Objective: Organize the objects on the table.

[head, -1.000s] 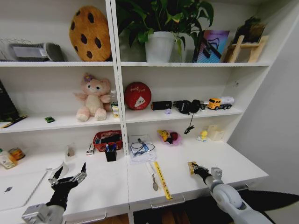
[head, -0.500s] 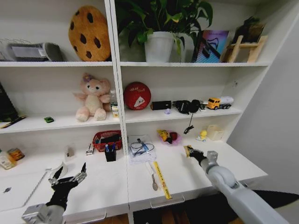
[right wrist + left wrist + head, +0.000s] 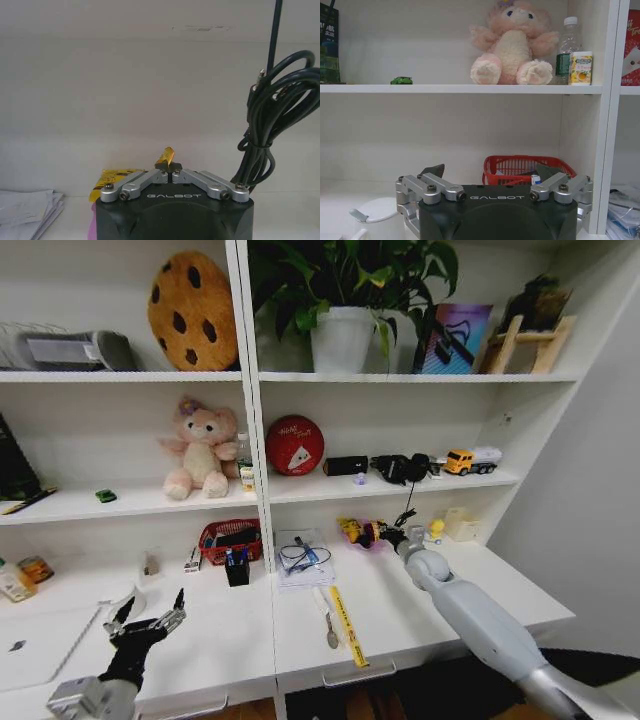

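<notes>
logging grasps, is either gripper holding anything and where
Right gripper: jaws shut on a small yellow piece, pinched at its lower end. Left gripper: open, holding nothing.

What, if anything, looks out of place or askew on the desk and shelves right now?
A black cable dangles off the middle shelf from the headphones, toward the right gripper. The yellow ruler overhangs the table edge.

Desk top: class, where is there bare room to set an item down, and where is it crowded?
Bare: the front strip between the open left gripper and the spoon; also right of the yellow ruler, under the right arm. Crowded: the back, around the red basket, pen cup and papers; the right gripper, shut on a yellow scrap, reaches there.
</notes>
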Available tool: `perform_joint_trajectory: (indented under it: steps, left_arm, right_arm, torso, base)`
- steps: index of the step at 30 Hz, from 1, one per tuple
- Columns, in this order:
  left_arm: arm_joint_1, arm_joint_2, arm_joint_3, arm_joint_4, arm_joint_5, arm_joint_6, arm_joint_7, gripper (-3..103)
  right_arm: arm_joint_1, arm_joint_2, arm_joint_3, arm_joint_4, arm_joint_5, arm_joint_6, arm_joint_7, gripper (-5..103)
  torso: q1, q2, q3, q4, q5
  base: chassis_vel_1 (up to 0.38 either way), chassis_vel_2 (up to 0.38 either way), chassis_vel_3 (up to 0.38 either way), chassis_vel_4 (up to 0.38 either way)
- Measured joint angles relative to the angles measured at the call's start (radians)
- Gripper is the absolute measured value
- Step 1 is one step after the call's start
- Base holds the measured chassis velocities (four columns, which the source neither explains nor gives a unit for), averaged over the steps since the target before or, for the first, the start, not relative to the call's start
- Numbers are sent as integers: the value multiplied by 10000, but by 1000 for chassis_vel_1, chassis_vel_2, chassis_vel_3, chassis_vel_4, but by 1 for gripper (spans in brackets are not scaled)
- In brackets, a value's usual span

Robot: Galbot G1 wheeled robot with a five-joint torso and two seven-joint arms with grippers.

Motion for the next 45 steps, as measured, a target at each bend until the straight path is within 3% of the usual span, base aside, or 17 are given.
perform_joint_trajectory:
  steps: [11,13,14,16,17,21,26,30,32,34,35,38,43,45]
  left_arm:
    - [0,0,0,0,0,-1,-1,100]
    - [0,0,0,0,0,0,-1,100]
    - [0,0,0,0,0,-1,-1,100]
    - [0,0,0,-1,0,-1,-1,100]
    - [0,0,0,0,0,0,0,100]
    - [0,0,0,0,0,0,-1,100]
    - [0,0,0,0,0,-1,3,100]
    - [0,0,0,0,0,0,0,100]
    - [0,0,0,0,0,0,-3,100]
    - [0,0,0,0,0,0,0,100]
    - [0,0,0,0,0,0,2,100]
    - [0,0,0,0,0,-1,1,100]
    - [0,1,0,0,0,-1,1,100]
    - [0,-1,-1,0,0,-1,-2,100]
  right_arm:
    - [942,842,-724,-2464,-641,1312,-394,0]
    - [999,924,-744,-2670,-716,1383,-437,5]
    - [1042,1035,-744,-2839,-758,1450,-449,16]
    - [1044,1071,-739,-2873,-761,1460,-450,16]
    - [1016,1061,-721,-2830,-752,1444,-453,27]
    - [812,862,-640,-2381,-656,1289,-465,37]
    - [-281,293,-7,-522,-963,870,-567,60]
    - [-955,30,326,188,-1605,1086,-582,71]
    - [-2061,-325,843,1114,-2227,1368,-583,81]
    - [-2312,-413,941,1405,-2156,1284,-509,81]
    - [-2880,-580,1175,2087,-1896,1094,-288,91]
    - [-4299,-850,2202,3846,-1408,812,173,99]
    - [-6354,-1001,3752,5811,-1308,459,660,100]
    - [-8121,-900,5210,7332,-1306,320,456,100]
  torso:
    - [0,1,0,2,1]
    - [0,1,0,1,0]
    - [0,1,0,0,1]
    - [0,1,0,3,1]
    - [0,1,0,4,2]
    - [0,1,-1,1,1]
    - [0,2,-1,1,0]
    - [-2,2,-2,2,1]
    - [-1,1,-1,0,2]
    - [0,1,-2,-1,4]
    - [-1,2,-2,-2,3]
    - [-2,2,-2,3,0]
    - [-1,2,-2,2,0]
    - [-2,3,-2,-1,-4]
  base:
    - [0,0,0,0]
    - [0,0,0,0]
    - [0,0,0,0]
    - [0,0,0,0]
    - [0,0,0,0]
    - [0,0,0,0]
    - [0,0,0,0]
    - [0,0,0,0]
    - [0,0,0,0]
    - [0,0,0,0]
    - [0,0,0,0]
    - [0,0,0,0]
    - [0,0,0,0]
    - [0,0,0,0]
